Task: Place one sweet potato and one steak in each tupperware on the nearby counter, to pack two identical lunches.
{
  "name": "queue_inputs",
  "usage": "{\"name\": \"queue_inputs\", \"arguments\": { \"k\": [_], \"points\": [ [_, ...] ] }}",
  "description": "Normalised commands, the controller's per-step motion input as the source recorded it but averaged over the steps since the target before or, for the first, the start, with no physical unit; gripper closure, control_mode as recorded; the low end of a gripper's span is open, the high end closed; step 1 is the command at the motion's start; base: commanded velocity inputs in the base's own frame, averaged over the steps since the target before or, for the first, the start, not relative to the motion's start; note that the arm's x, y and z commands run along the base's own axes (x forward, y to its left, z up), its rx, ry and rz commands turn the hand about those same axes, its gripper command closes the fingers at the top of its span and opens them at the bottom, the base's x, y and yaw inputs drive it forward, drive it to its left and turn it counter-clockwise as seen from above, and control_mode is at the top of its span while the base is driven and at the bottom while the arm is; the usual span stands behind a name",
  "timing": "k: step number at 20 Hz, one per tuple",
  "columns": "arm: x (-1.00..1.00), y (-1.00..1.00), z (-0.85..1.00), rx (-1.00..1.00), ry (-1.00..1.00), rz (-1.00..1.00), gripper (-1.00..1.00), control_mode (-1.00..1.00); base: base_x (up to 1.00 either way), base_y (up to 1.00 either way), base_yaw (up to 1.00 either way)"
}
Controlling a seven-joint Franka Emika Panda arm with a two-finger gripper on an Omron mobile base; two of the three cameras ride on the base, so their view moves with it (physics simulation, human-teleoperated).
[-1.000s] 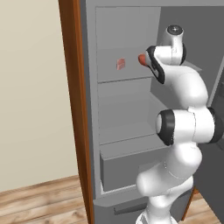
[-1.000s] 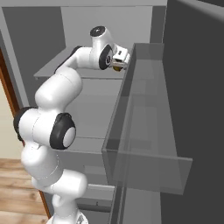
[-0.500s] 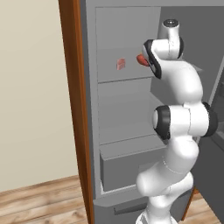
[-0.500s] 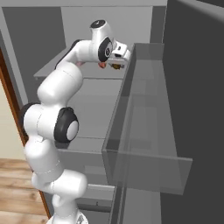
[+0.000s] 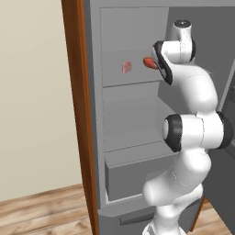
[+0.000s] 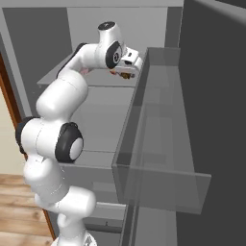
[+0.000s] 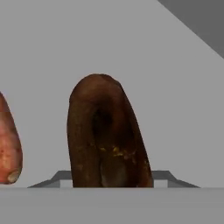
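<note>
My gripper [image 6: 126,73] reaches onto the upper shelf of an open fridge and is shut on the dark brown sweet potato [image 7: 107,138]. That potato stands upright in the middle of the hand view and shows as a brown lump [image 6: 126,75] under the hand. The orange-red sweet potato [image 5: 148,62] lies just beside it, at the left edge of the hand view [image 7: 8,148]. A pale pink steak [image 5: 126,67] rests further left on the same shelf. The tupperware and the counter are out of view.
The fridge's grey shelves [image 5: 133,114] and a lower drawer [image 5: 133,176] sit below the hand. The open door with a clear bin [image 6: 158,144] stands close on the right. A brown wooden panel [image 5: 75,114] borders the fridge on the left.
The jaws have gone from open to shut around the dark brown sweet potato. The wrist has risen slightly and turned; the other food has not moved.
</note>
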Motion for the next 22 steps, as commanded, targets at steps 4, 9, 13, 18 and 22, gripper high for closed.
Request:
{"name": "queue_inputs", "arguments": {
  "k": [4,9,13,18,22],
  "points": [
    [-1.0,0.01,-0.19,0.0,-0.07,0.1,1.0,-1.0,0.0,0.0,0.0],
    [-1.0,0.08,-0.03,-0.03,-0.07,0.16,1.0,-1.0,0.0,0.0,0.0],
    [-1.0,0.42,0.0,-0.07,-0.07,0.16,1.0,-1.0,0.0,0.0,0.0],
    [-1.0,0.6,0.0,-0.1,0.0,0.07,1.0,-1.0,0.0,0.0,0.0],
    [-1.0,0.46,0.0,-0.08,0.0,0.1,1.0,-1.0,0.0,0.0,0.0]
  ]
}}
